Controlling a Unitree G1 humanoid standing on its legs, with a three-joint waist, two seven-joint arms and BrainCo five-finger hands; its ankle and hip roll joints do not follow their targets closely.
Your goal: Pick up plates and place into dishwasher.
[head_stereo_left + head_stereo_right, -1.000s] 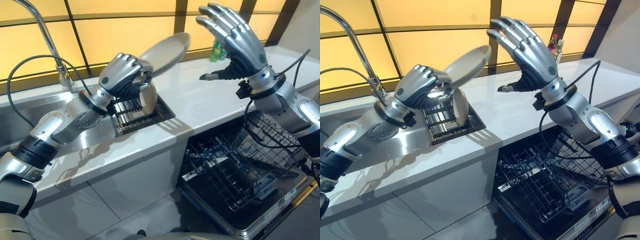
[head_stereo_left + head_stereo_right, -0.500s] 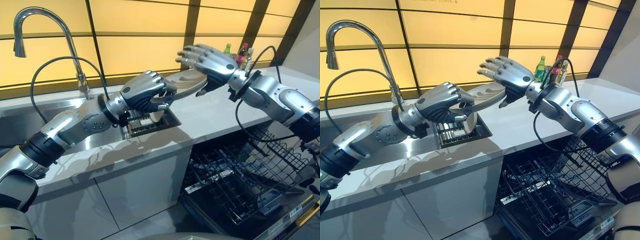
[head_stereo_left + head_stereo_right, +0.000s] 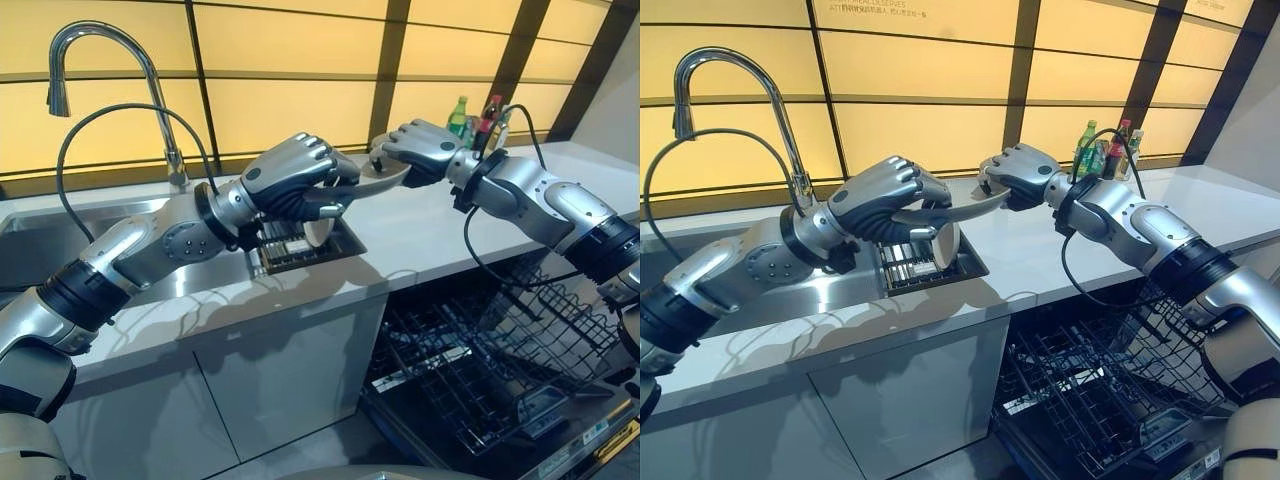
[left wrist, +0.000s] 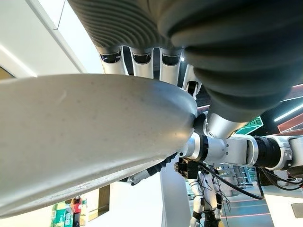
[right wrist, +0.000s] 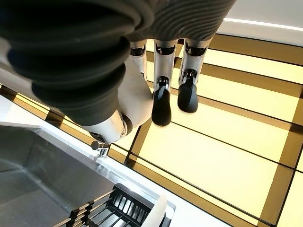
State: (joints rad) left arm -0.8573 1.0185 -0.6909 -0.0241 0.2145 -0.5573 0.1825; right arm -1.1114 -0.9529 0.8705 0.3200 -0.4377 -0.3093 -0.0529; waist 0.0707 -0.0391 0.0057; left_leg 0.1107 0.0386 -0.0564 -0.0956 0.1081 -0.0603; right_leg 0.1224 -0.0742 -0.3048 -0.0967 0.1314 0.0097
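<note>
A pale grey plate (image 3: 378, 180) is held roughly level above the sink's edge, between both hands. My left hand (image 3: 290, 178) is shut on its near rim, fingers curled over the top; the plate's underside (image 4: 85, 137) looms close in the left wrist view. My right hand (image 3: 425, 150) comes in from the right with fingers curled over the far rim and the thumb below it. A second plate (image 3: 320, 228) stands on edge in the black rack (image 3: 285, 252) sunk in the counter, just below the held plate. The dishwasher's wire rack (image 3: 480, 370) is pulled out at the lower right.
A tall curved faucet (image 3: 100, 45) rises over the steel sink (image 3: 30, 240) at the left. Several bottles (image 3: 475, 112) stand at the back of the white counter (image 3: 420, 235) behind my right wrist. The dishwasher door (image 3: 560, 450) lies open low down.
My right hand has dropped from raised and open onto the plate's far rim and curled round it. The plate has come down from a steep tilt to nearly level. The camera has shifted.
</note>
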